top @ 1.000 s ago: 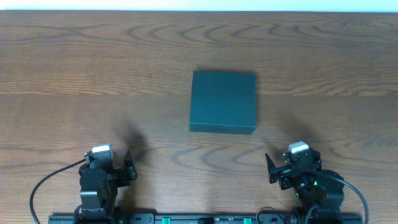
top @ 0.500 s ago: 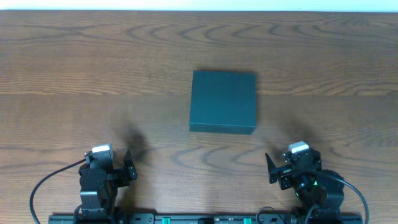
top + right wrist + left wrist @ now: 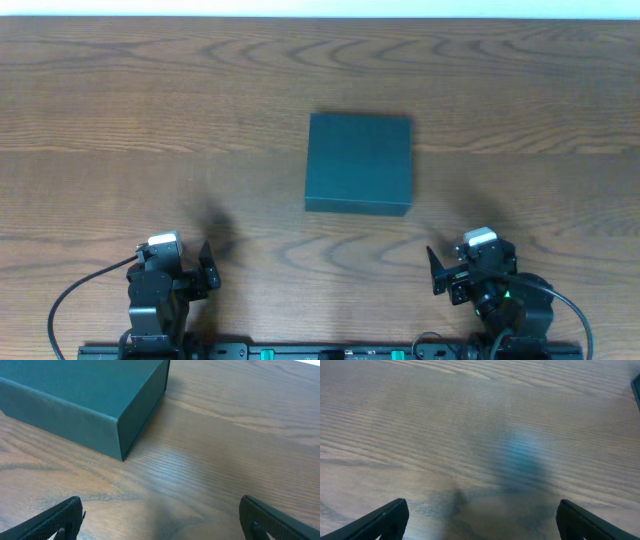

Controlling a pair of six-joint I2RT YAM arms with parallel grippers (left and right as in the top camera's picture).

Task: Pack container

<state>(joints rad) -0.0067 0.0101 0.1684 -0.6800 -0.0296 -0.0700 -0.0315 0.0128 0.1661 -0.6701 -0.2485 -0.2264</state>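
Observation:
The container is a dark teal square box with its lid shut, lying flat on the wooden table a little right of centre. It also shows in the right wrist view at the upper left, and its edge just shows at the right border of the left wrist view. My left gripper is open and empty at the near left, far from the box; its fingers frame bare wood. My right gripper is open and empty at the near right, just short of the box's near right corner.
The wooden table stretches bare to the left, right and behind the box. Its far edge runs along the top of the overhead view. The arm bases and a rail sit along the near edge.

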